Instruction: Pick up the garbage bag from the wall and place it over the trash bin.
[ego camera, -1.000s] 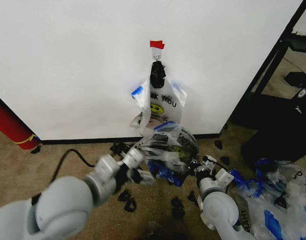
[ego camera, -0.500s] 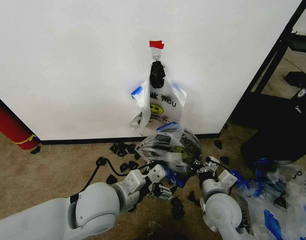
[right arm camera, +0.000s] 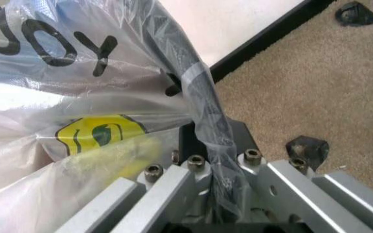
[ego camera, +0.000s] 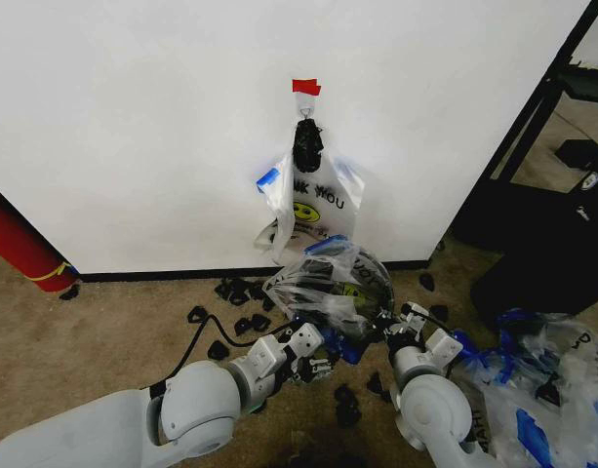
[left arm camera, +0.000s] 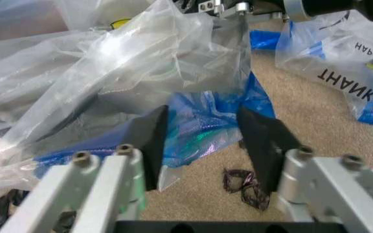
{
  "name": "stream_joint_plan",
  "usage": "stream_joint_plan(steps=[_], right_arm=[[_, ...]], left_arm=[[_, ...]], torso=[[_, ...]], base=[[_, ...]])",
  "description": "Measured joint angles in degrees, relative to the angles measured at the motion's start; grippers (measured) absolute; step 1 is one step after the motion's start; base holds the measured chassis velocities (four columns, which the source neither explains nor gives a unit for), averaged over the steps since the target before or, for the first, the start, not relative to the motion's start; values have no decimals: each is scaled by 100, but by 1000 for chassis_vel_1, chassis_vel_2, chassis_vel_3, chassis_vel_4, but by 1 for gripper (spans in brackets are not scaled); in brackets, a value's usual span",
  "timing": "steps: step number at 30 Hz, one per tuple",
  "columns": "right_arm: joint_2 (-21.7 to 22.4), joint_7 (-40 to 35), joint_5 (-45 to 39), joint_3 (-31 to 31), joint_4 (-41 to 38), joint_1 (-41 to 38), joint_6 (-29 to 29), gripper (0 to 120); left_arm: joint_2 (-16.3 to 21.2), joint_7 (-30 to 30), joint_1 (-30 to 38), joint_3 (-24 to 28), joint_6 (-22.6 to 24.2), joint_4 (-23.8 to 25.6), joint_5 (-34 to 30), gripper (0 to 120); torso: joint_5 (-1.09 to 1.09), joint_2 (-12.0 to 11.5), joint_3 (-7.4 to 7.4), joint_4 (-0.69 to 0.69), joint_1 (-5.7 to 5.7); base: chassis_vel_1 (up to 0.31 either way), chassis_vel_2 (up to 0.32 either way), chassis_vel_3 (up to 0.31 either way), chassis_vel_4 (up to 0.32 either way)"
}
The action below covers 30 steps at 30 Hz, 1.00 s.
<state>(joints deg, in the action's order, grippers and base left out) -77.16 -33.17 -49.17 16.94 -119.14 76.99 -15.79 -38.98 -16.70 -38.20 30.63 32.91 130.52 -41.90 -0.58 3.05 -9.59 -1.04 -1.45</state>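
Low on the carpet by the wall (ego camera: 133, 146), the garbage bag (ego camera: 328, 285) drapes over the trash bin. Its twisted handle is pinched in the right gripper (right arm camera: 206, 160), while the left gripper (left arm camera: 203, 138), jaws spread, straddles a blue fold.

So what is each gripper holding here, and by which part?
The right gripper is shut on the garbage bag, pinching a gathered strip of its plastic. The left gripper is open and holds nothing; blue bag film lies between its fingers.
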Motion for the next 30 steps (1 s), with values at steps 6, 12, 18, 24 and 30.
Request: stream_joint_plan(steps=[6,12,18,24,30], right_arm=[[2,-20,-34,-8,-1,-1,-3,0],[6,-60,-103,-11,-43,-18,-18,0],[25,-87,-166,42,-59,-7,-29,0],[-6,-241,-448,148,-48,-75,-81,0],[-28,-413,-827,241,-100,-99,-173,0]], left_arm=[[54,-48,-40,0,9,12,-9,21],[81,-88,-71,-11,23,16,-12,0],[156,-127,-148,-82,6,192,-12,0],[284,-126,-360,-166,-42,438,-9,0],[217,-46,-493,-93,-143,161,162,0]], torso=[[0,-1,0,0,0],[0,-1,0,0,0],[0,-1,0,0,0],[0,-1,0,1,0],[0,-1,0,1,0]], base=[[0,0,0,0],[0,0,0,0],[0,0,0,0],[0,0,0,0],[0,0,0,0]])
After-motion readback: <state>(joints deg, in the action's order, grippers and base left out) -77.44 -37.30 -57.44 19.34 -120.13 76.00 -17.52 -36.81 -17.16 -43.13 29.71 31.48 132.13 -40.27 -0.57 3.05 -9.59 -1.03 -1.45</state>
